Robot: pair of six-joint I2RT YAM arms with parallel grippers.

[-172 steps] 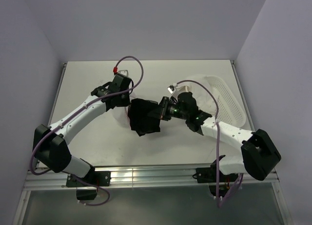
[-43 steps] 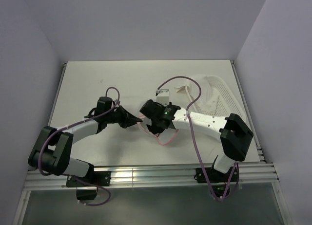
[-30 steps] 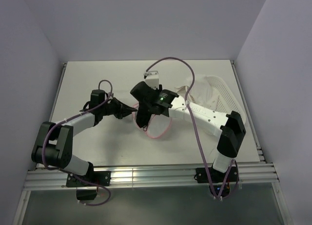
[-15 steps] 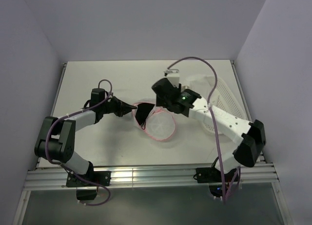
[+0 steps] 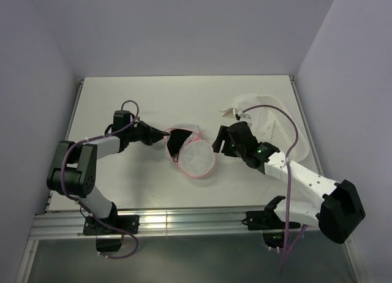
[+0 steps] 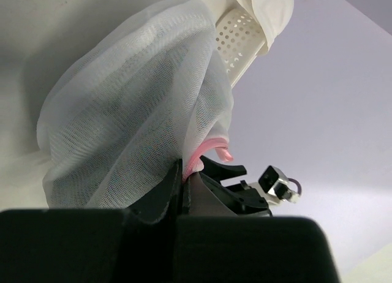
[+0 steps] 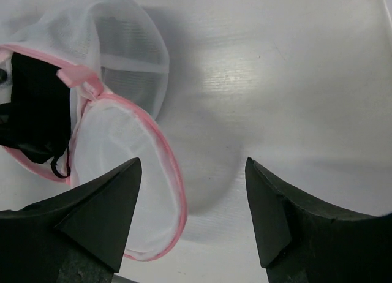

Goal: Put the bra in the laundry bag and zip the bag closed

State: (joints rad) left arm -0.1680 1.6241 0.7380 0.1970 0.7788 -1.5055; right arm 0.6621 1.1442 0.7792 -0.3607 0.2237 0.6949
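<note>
The laundry bag (image 5: pixel 198 159), white mesh with pink zipper trim, stands open on the table's middle. The black bra (image 5: pixel 177 142) sits in its mouth, partly tucked inside; in the right wrist view the bra (image 7: pixel 35 105) shows behind the pink rim of the bag (image 7: pixel 125 142). My left gripper (image 5: pixel 163 136) is shut on the bag's rim at its left side, pinching the pink trim (image 6: pixel 199 162) and mesh (image 6: pixel 135 105). Just right of the bag, my right gripper (image 5: pixel 217 145) hovers open and empty (image 7: pixel 193 163), with the bag's pink rim and some table showing between its fingers.
A white perforated basket (image 5: pixel 285 128) holding a white cloth (image 5: pixel 246 104) stands at the back right, close behind the right arm. In the left wrist view the basket (image 6: pixel 241 39) rises beyond the bag. Walls enclose the table on three sides.
My right gripper has let go, opened wider and pulled back to the right of the bag. The bag still stands up with the bra in it. The left gripper kept its hold.
</note>
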